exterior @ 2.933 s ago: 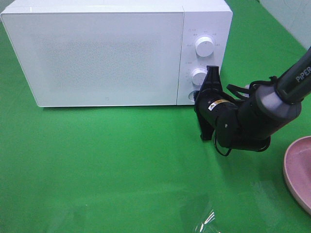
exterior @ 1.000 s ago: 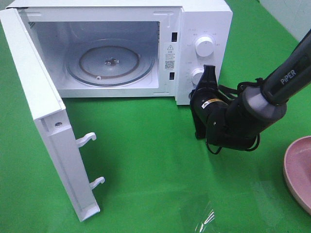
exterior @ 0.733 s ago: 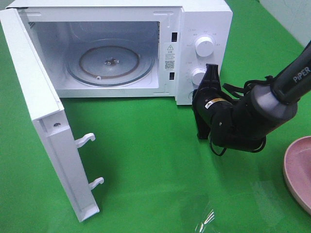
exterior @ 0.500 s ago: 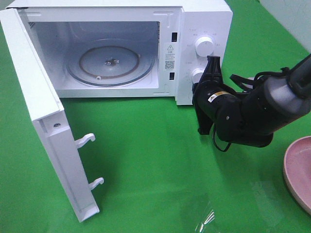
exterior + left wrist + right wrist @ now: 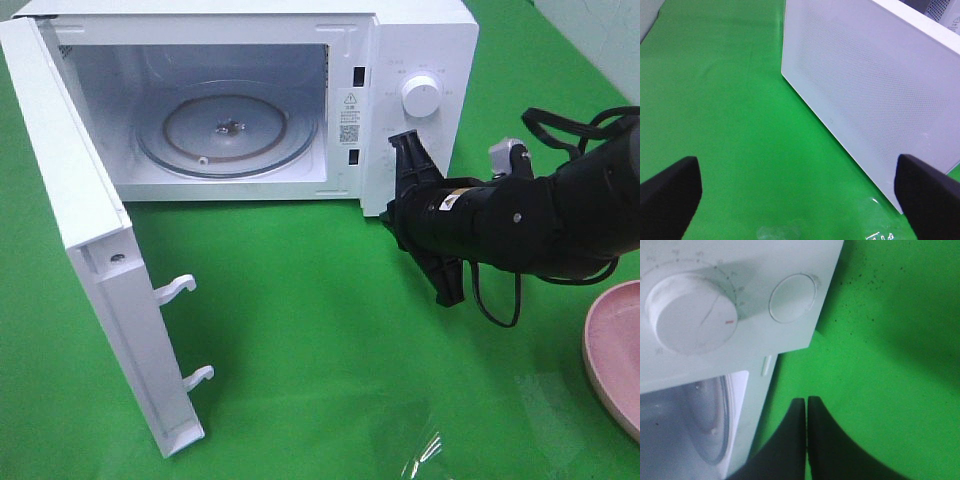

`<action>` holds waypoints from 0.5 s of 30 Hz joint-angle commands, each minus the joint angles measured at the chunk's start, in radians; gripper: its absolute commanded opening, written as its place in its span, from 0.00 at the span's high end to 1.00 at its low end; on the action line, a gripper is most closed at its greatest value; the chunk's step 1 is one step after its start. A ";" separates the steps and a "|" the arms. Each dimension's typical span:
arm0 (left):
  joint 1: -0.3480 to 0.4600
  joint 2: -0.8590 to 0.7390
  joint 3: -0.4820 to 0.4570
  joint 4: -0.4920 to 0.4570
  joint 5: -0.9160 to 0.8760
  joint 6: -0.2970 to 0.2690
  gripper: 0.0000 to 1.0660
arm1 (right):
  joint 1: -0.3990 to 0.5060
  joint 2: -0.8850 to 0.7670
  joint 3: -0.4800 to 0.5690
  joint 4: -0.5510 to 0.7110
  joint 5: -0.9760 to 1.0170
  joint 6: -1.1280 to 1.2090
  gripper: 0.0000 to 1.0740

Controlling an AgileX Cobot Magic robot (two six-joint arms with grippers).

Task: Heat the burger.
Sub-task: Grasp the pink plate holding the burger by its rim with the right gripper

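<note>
before the microwave (image 5: 420, 30) panel: right gripper (image 5: 806, 401), claw pinched shut and empty, i judge for button-pressing; door (image 5: 100, 280) open for loading; left gripper (image 5: 796, 164) spread wide, idle; burger unseen, only the pink plate (image 5: 610, 340) edge shows.

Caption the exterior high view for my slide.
Microwave door open, glass turntable bare; right gripper, shut, beside the control panel; pink plate at frame edge.

Burger out of view, white microwave (image 5: 425, 45), door (image 5: 105, 250) open wide

Bright green cloth (image 5: 300, 330) spread flat; pale wall (image 5: 605, 25) beyond far right corner; even light.
</note>
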 commanded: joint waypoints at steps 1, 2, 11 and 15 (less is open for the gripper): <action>-0.003 -0.016 0.000 -0.006 -0.006 -0.001 0.09 | 0.001 -0.036 0.001 -0.016 0.071 -0.120 0.99; -0.003 -0.016 0.000 -0.006 -0.006 -0.001 0.09 | 0.001 -0.045 0.001 -0.017 0.095 -0.168 0.99; -0.003 -0.016 0.000 -0.006 -0.006 -0.001 0.09 | 0.000 -0.107 0.001 -0.021 0.334 -0.489 0.96; -0.003 -0.016 0.000 -0.006 -0.006 -0.001 0.09 | 0.000 -0.123 -0.002 -0.083 0.444 -0.582 0.95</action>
